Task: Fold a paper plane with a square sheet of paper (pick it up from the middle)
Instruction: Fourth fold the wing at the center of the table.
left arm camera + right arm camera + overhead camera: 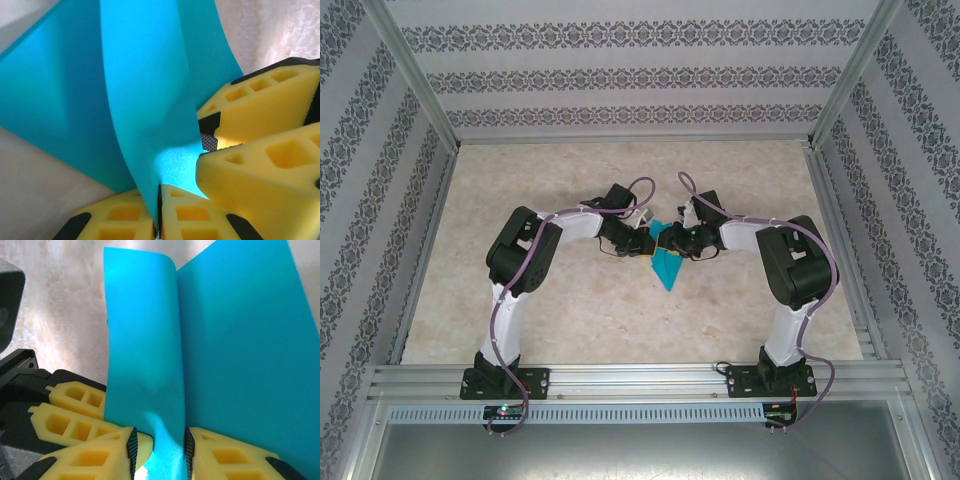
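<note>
1. You have one teal square sheet of paper [668, 268], folded, at the middle of the table [570, 320], between your two grippers.
2. Your left gripper [159, 200] is clamped on the paper.
3. Your right gripper [160, 445] straddles a fold with its fingers slightly apart. You cannot tell whether it pinches.

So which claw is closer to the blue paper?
Neither, it's a tie: both touch it. The left claw pinches the blue paper from its left side; the right claw has it between its fingers from the right.
</note>
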You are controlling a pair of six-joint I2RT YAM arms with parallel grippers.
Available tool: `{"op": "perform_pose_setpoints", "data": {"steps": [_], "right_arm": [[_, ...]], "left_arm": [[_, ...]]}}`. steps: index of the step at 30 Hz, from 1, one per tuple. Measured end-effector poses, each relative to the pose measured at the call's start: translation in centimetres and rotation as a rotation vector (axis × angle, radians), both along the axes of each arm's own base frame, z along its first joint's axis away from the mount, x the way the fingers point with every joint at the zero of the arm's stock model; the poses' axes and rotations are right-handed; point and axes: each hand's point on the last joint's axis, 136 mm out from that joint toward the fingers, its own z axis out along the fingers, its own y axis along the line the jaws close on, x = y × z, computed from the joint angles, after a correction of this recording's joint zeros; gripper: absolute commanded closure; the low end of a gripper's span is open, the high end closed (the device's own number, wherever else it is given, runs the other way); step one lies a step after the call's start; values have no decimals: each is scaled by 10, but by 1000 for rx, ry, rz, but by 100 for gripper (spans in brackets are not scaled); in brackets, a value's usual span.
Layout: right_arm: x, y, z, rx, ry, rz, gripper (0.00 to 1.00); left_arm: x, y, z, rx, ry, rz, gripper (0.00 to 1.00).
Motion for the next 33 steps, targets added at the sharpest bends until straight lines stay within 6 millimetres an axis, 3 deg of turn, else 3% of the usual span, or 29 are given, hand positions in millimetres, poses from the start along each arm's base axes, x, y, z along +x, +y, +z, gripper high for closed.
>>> {"op": "perform_pose_setpoints", "data": {"steps": [9,22,33], "right_arm": [[-6,3,6,31,-2,15,70],[-10,7,7,48,-3,40,89],[-14,5,10,39,-18,48,100]], "left_arm": [[-1,1,2,-32,7,-2,82],[2,8,11,-46,-6,21,74],[3,24,20,45,-41,46,57]]}}
